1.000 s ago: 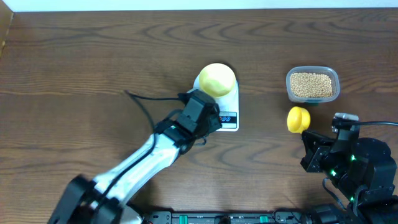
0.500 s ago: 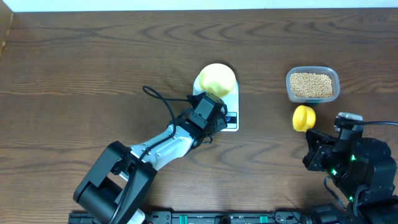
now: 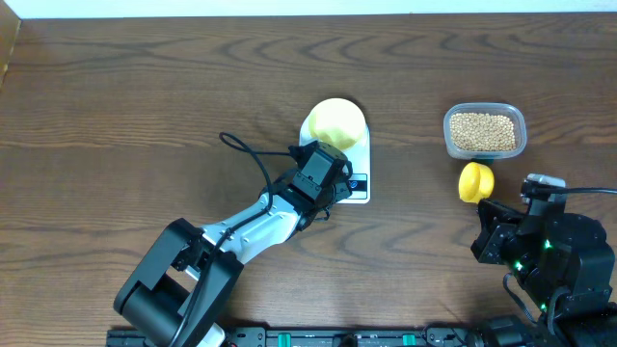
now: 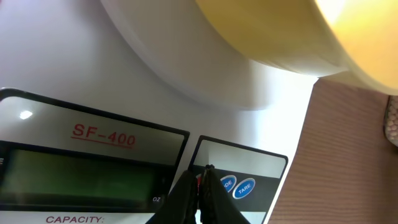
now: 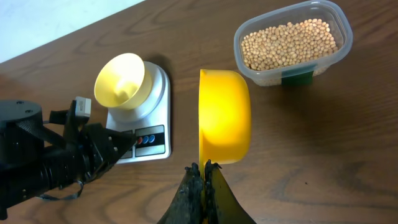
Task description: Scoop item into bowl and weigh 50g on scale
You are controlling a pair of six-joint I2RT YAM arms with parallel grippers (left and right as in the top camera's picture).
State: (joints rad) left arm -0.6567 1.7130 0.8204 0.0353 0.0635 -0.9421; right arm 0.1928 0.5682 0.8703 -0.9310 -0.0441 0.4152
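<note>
Sitting on the white rounded-rectangular digital scale [image 3: 359, 154], the small round pale yellow bowl [image 3: 335, 123] is mid brown wooden tabletop [image 3: 125, 96]. Small beige round beans [image 3: 484, 132] fill a clear plastic tub [image 3: 447, 125] well to its right. Left end effector [image 4: 202, 186] clenched empty, tips at the scale's button panel [image 4: 236, 185], contact unclear; its arm covers the display from overhead. Right end effector [image 5: 202, 177] clenched on a yellow plastic measuring spoon [image 5: 224, 115] near the tub, handle hidden edge-on. Grey LCD [image 4: 74, 171] digits unreadable.
</note>
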